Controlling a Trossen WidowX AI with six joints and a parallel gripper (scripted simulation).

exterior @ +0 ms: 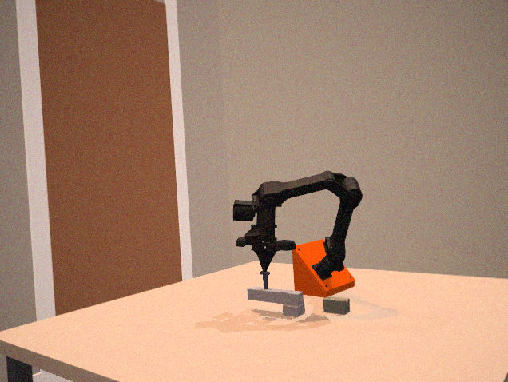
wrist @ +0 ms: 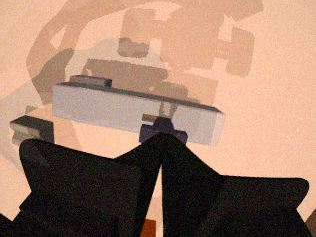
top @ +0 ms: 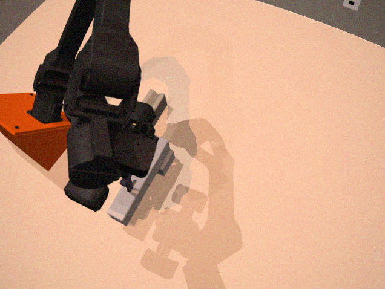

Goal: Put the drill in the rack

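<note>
A dark blue key with a wide head stands upright in the long grey bar, near its free end. My gripper is shut, with nothing between its fingers, and points straight down. Its fingertips are right at the key's head and seem to touch it. A small brass-coloured sliver shows in the bar beside the key. No drill can be made out. A grooved grey block, seemingly the rack, lies beyond the bar's other end.
The bar sits raised on a low grey block at one end and overhangs the table. My orange wedge-shaped base stands behind it. My arm's shadows fall around the bar.
</note>
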